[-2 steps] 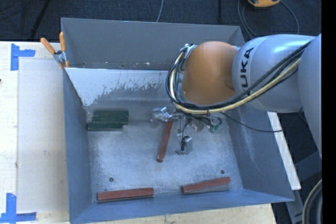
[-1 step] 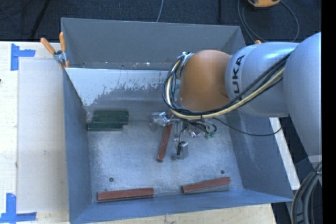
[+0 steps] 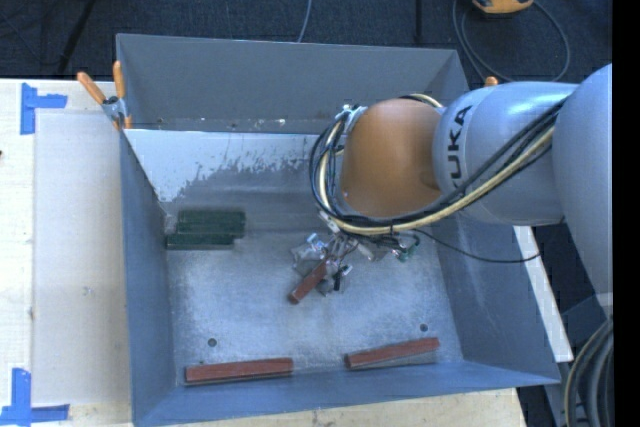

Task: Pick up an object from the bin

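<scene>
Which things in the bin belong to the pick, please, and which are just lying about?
In hand: gripper; small brown stick at its tip, centre.
Lying about: dark green block, left; left reddish bar and right reddish bar, near edge.

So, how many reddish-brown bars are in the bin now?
3. The left bar lies along the lower wall of the bin, the right bar further along it, and the tilted bar in the middle, at the gripper. The arm may hide more.

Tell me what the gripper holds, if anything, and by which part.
Cannot be told. The gripper sits at the upper right end of a short brown stick in the middle of the bin, but a hold is not clear.
</scene>
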